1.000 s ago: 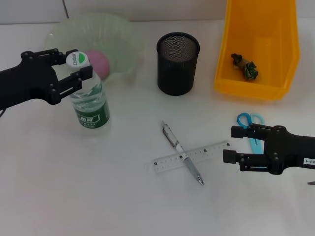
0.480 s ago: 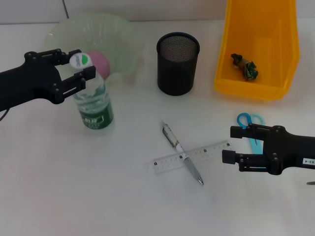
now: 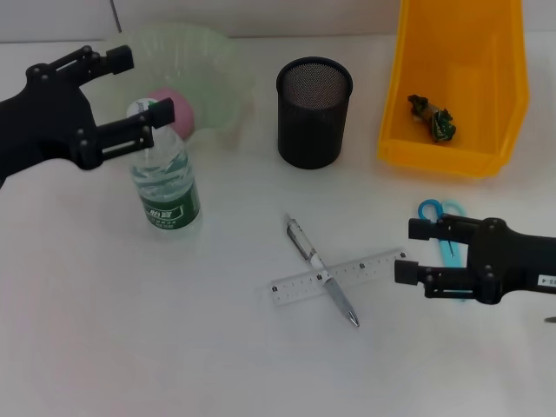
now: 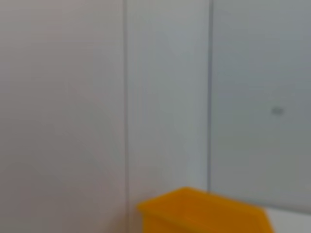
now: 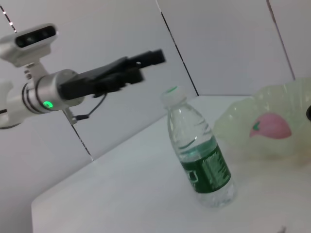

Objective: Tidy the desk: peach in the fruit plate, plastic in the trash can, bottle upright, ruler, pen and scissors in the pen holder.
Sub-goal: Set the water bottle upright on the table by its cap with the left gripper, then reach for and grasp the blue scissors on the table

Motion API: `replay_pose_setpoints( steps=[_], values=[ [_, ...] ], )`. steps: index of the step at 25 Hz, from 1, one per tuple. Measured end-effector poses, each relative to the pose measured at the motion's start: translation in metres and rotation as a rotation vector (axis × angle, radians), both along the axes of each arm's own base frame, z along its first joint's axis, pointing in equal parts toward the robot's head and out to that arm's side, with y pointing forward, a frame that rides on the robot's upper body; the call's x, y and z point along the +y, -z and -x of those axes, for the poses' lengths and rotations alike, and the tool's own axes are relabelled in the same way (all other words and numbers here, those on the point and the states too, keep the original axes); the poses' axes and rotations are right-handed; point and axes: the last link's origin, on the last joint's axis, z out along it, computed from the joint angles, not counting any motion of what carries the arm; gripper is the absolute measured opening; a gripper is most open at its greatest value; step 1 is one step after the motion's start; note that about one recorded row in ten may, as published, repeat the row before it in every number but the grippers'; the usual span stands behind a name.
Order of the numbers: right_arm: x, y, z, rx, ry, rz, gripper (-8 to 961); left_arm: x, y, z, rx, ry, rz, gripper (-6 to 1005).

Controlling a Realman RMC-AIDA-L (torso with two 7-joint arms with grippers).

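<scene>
right gripper (image 3: 419, 253) jaws spread, holding nothing, low over the table (image 3: 174, 347). scissors (image 3: 445, 228) lie just behind and partly under it, handles pointing toward the trash can (image 3: 456, 148). ruler (image 3: 339, 277) and pen (image 3: 322, 270) lie crossed a short way toward the left arm, ruler's long axis roughly in line with the jaws, so right arm is nearer all three. pen holder (image 3: 314, 111) is farther back, open path. left gripper (image 3: 130, 95) jaws apart, raised beside the upright bottle (image 3: 163, 178), not touching. peach (image 3: 174, 111) sits in fruit plate (image 3: 217, 78), plastic (image 3: 433, 115) in the can.
</scene>
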Motion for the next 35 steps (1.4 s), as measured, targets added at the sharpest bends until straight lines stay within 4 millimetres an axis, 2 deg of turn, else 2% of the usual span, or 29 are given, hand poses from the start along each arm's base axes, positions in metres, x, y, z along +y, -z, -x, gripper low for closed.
replay_pose_setpoints(
  steps=[3, 4, 10, 11, 12, 14, 18, 20, 23, 27, 31, 35],
  values=[
    [0.002, -0.009, 0.001, 0.01, 0.006, -0.013, 838, -0.021, 0.001, -0.01, -0.057, 0.142, 0.043, 789],
    [0.003, -0.013, 0.002, 0.015, 0.009, -0.022, 838, -0.03, 0.008, -0.01, -0.073, 0.183, 0.074, 802],
    [0.01, -0.059, 0.018, -0.008, 0.082, -0.001, 838, -0.056, 0.064, 0.01, -0.141, 0.182, 0.242, 812],
    [0.011, -0.067, 0.024, -0.052, 0.102, 0.023, 838, -0.056, 0.064, 0.01, -0.141, 0.182, 0.242, 812],
    [0.014, -0.073, 0.029, -0.096, 0.122, 0.039, 838, -0.064, 0.083, 0.018, -0.141, 0.187, 0.257, 811],
    [0.022, -0.084, 0.042, -0.238, 0.2, 0.057, 838, -0.067, 0.091, 0.02, -0.134, 0.192, 0.253, 811],
    [0.04, -0.091, 0.062, -0.592, 0.44, 0.05, 838, -0.069, 0.106, 0.025, -0.113, 0.183, 0.257, 809],
    [0.047, -0.09, 0.07, -0.726, 0.519, 0.042, 838, -0.069, 0.112, 0.027, -0.09, 0.181, 0.265, 805],
    [0.056, -0.075, 0.072, -0.847, 0.586, 0.066, 838, -0.071, 0.117, 0.028, -0.061, 0.192, 0.268, 797],
    [0.068, -0.052, 0.07, -0.849, 0.638, 0.06, 838, -0.071, 0.119, 0.029, -0.053, 0.188, 0.267, 794],
    [0.078, -0.036, 0.064, -0.801, 0.708, 0.052, 838, -0.072, 0.12, 0.03, -0.056, 0.175, 0.259, 794],
    [0.082, -0.023, 0.067, -0.786, 0.725, 0.077, 836, -0.071, 0.121, 0.031, -0.05, 0.169, 0.256, 794]
  ],
)
